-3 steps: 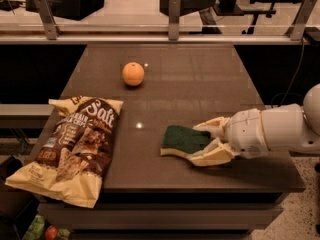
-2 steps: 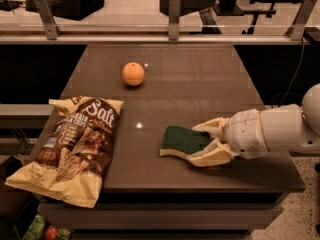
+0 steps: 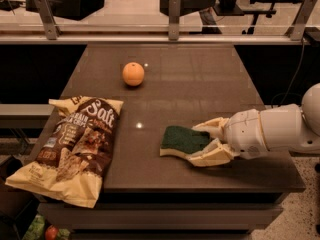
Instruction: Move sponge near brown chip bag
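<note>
At left, hanging over the table (image 3: 200, 69) edge: brown chip bag (image 3: 80, 149). Behind the bag and rightward, well apart: orange (image 3: 133, 74). Right of the bag, well apart from it: sponge (image 3: 181, 138), right end between the open jaws of the gripper (image 3: 195, 145), reaching in from farther right.
</note>
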Action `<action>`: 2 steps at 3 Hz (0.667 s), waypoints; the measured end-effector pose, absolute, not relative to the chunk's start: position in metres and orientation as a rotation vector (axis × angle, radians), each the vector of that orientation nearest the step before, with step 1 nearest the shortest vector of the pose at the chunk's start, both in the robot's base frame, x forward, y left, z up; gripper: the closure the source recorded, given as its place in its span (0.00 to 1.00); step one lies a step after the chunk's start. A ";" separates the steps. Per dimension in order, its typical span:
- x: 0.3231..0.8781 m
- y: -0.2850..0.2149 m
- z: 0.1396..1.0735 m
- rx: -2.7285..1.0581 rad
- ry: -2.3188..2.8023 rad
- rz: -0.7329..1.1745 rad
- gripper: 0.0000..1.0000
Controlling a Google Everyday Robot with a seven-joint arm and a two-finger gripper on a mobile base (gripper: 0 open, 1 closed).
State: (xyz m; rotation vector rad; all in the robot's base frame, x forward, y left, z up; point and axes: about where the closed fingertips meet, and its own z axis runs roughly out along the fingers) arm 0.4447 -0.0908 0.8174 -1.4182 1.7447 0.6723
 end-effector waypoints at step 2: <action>0.444 -0.089 0.818 -1.422 1.743 0.673 0.00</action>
